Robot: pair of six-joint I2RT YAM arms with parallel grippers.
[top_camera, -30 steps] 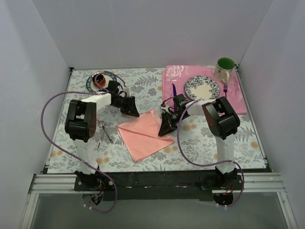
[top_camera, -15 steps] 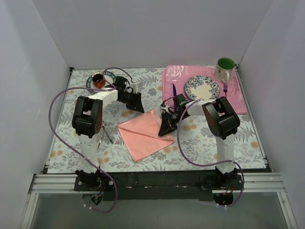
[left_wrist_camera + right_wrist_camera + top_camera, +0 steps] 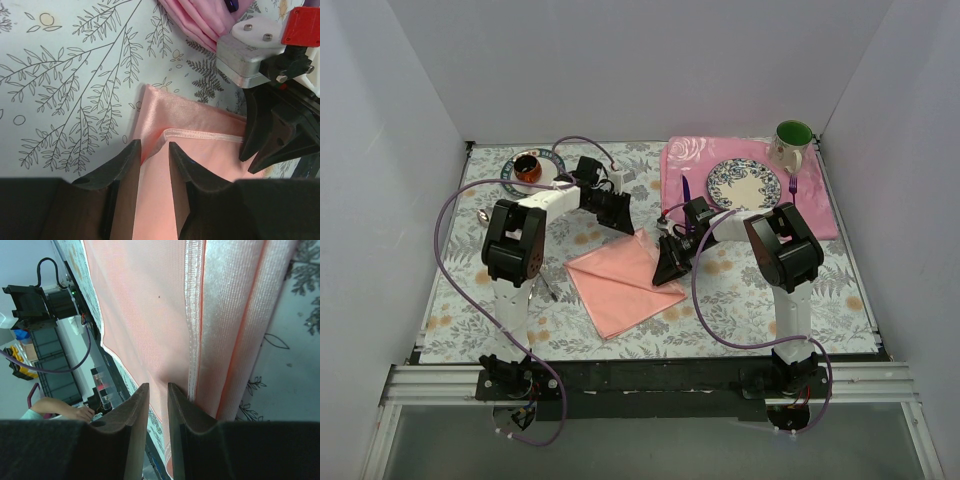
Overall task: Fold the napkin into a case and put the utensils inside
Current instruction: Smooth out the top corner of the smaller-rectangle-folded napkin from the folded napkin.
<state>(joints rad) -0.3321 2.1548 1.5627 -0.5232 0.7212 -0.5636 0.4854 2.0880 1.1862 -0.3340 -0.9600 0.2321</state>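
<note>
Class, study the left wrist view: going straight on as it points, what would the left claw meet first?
The left claw would likely meet the napkin first, at its folded hem; depth unclear.

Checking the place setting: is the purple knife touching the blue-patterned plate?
Apart. The top view shows the purple knife lying on the rose placemat left of the plate, with a strip of pink cloth showing between them.
</note>
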